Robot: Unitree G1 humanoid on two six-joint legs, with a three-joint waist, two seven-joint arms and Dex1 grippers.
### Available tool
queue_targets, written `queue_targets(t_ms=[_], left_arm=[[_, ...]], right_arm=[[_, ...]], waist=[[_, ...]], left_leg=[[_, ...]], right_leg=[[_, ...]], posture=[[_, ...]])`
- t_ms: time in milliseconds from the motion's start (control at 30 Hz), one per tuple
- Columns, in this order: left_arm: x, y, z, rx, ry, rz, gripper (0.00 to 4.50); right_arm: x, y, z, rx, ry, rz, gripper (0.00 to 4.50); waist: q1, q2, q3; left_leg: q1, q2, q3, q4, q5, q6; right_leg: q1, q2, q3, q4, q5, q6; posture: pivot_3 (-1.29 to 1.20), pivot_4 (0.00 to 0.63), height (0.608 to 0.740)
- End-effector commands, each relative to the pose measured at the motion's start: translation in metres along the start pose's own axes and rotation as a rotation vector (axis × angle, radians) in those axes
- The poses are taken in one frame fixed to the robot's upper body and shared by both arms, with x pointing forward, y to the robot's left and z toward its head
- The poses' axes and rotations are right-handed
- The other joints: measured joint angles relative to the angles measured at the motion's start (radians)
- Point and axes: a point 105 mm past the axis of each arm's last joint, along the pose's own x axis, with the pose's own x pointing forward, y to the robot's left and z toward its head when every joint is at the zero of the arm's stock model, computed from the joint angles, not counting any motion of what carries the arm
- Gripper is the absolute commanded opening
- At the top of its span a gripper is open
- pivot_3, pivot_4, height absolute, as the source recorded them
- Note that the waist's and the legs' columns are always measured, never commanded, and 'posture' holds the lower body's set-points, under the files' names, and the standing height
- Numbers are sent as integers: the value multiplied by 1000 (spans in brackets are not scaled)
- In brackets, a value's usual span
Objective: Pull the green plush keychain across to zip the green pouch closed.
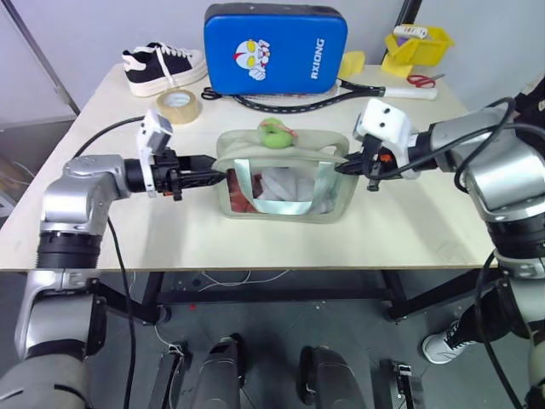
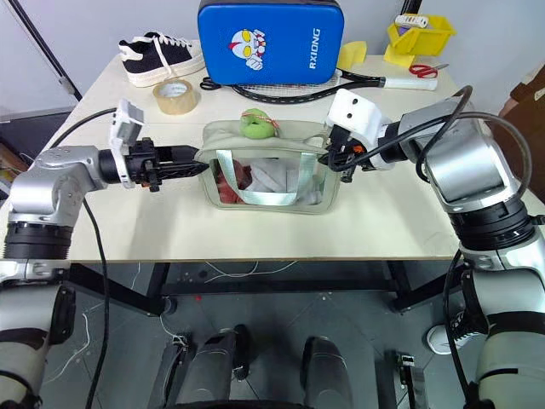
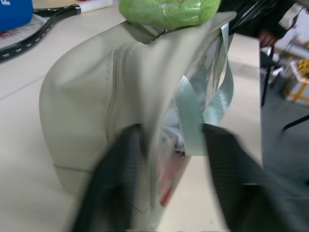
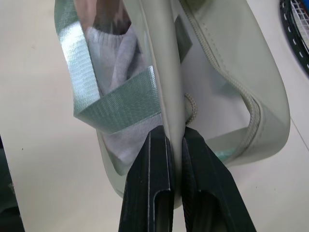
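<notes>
Pinching the green pouch edge, the right gripper holds tight. The left gripper straddles the other end, spread a little. It could slip off before the green plush keychain gets pulled

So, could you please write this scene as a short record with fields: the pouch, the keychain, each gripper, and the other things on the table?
pouch: green pouch stands near the middle of the table, clear window toward the robot
keychain: green plush keychain lies on the pouch's top, near the middle
left gripper: left gripper at the pouch's left end, fingers on either side of its edge
right gripper: right gripper shut on the pouch's right end
behind: blue case, black sneaker, tape roll, yellow bin, scissors
</notes>
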Motion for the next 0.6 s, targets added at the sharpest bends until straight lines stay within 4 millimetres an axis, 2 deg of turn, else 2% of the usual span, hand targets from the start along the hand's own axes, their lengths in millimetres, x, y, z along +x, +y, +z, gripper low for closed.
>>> queue_targets(t_ms=[33,67,167,200,267,300,367,400,467,567,600], left_arm=[[7,-3,7,71,-3,6,36],[7,-4,7,75,-5,6,36],[8,2,6,88,12,59,0],[8,2,6,84,7,61,0],[7,0,6,89,9,59,0],[7,-1,7,90,10,57,0],[8,-3,7,86,6,57,0],[8,-3,7,86,4,59,0],[9,-3,7,87,2,63,0],[8,-5,7,75,2,63,0],[7,-6,6,74,4,62,0]], right_arm=[[-10,-5,19,-45,-62,-31,0],[-11,-4,19,-50,-67,-24,0],[-18,3,26,-16,-112,28,1138],[-21,5,30,2,-140,49,1688],[-38,0,58,14,-294,41,2640],[-43,-3,72,15,-360,31,3270],[-29,2,90,-28,-400,39,4214],[-17,5,95,-30,-397,57,4436],[-2,8,99,-29,-386,69,4436],[28,5,95,-43,-288,42,4436],[35,4,93,-50,-263,36,4193]], waist=[[1,0,0],[1,0,0],[2,0,0],[3,0,0],[2,0,0],[2,0,0],[-2,1,0],[-2,1,-1],[-3,0,-1],[4,0,-1],[4,0,-1]], left_leg=[[0,0,0,0,0,0],[0,0,0,0,0,0],[0,0,0,0,0,0],[0,0,0,0,0,0],[0,0,0,0,0,0],[0,0,0,0,0,0],[1,0,0,0,0,0],[1,0,0,-1,0,0],[2,0,0,-1,0,0],[1,0,0,0,0,0],[1,0,0,0,0,0]], right_leg=[[0,0,0,0,0,0],[0,0,0,0,0,0],[0,0,0,0,0,0],[0,0,0,0,0,0],[0,0,0,0,0,0],[0,0,0,0,0,1],[0,0,0,0,1,2],[1,0,0,0,1,2],[1,1,0,1,1,2],[1,0,0,0,0,1],[1,0,0,0,0,0]], posture=[[0,150,723],[0,150,723],[0,150,723],[0,150,723],[0,150,723],[0,150,723],[0,150,723],[0,150,723],[0,150,723],[0,150,723],[0,150,723]])
